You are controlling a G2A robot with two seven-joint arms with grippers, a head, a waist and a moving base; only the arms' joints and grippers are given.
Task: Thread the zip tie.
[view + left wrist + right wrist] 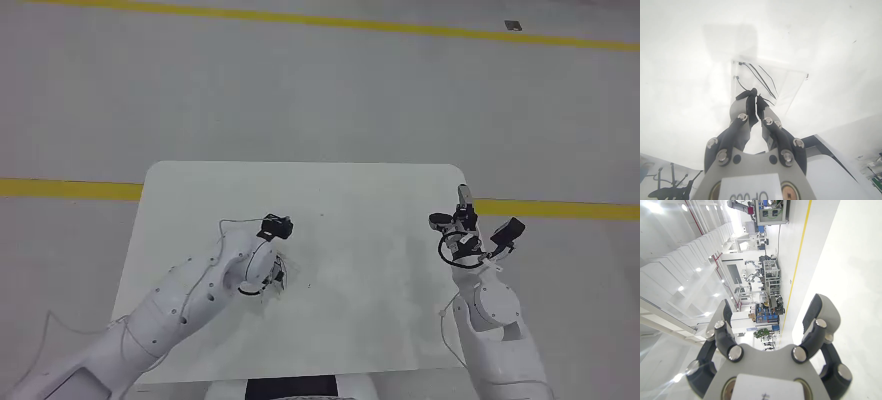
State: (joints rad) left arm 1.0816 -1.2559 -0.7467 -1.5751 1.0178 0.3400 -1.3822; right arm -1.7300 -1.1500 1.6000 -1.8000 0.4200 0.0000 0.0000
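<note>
left gripper (755,95) down on a clear plastic bag (791,83) of zip ties (762,81), right gripper (770,302) raised and spread

from my top camera i look down on a pale grey floor (300,90) crossed by yellow lines (300,18). on it stands a white table (350,200) with rounded corners.

my left arm (180,300) comes in over the table's near left corner and bends toward the middle of its near half. my right arm (495,320) stands at the table's right edge with its wrist turned upward.

the right gripper is held off the table, above that right edge, and points out toward the room. its two fingers are spread wide apart.

the clear plastic bag lies flat on the table, directly under the left gripper. it is see-through, so the white tabletop shows through it.

the zip ties are thin and black. several lie loose on or in the bag, close together, some running side by side.

the left gripper's fingers are pressed almost together, with only a slim gap between them. their tips are down at the near edge of the bag, among the ends of the ties. i cannot tell whether a tie is caught between them.
</note>
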